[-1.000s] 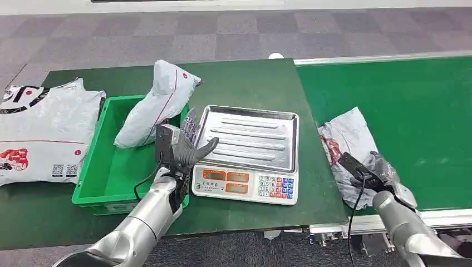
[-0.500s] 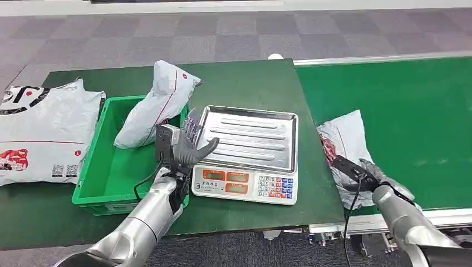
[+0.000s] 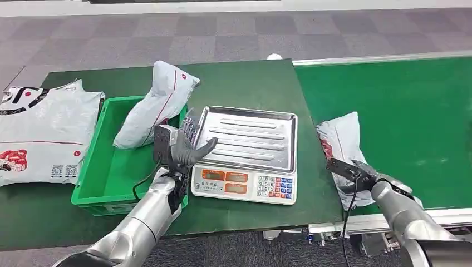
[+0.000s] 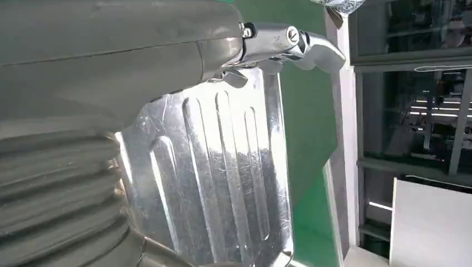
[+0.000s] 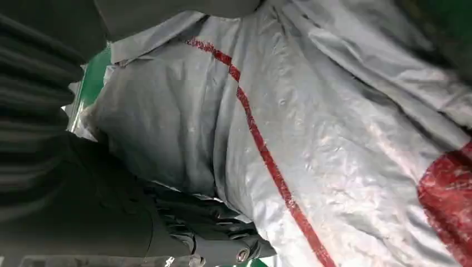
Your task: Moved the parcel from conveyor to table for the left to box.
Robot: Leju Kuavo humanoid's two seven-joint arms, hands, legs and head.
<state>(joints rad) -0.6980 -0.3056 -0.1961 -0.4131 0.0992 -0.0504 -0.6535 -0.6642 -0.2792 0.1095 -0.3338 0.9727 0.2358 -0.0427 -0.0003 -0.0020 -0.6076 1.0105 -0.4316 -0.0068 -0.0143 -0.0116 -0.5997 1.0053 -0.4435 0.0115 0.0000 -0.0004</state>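
Reaching for the parcel (image 3: 342, 146) w/ my right hand (image 3: 362, 177), I'm at the grasp step. The parcel lies at the edge of the belt (image 3: 412, 111), right by the table (image 3: 245, 83), its near end under my hand. In the right wrist view my dark fingers (image 5: 214, 222) are at the bag but still nearly open, so I think the grip isn't on yet, tho the bag hides part of the hand.

My left hand (image 3: 181, 146) is up by the scale (image 3: 245, 156), fingers apart, nothing in it. It's just beside the tray, near the bin (image 3: 106, 167).

Next move, I think: grip the parcel, lift it and bring it across to the table, onto the scale or close to it, where the left hand can reach it for the bin. It needs a firm hold bc the bag is floppy and could slip or sag.

The parcel is a soft grey plastic bag, all wrinkly and shiny, w/ a thin red line and a red patch on it. It looks squishy, not stiff.
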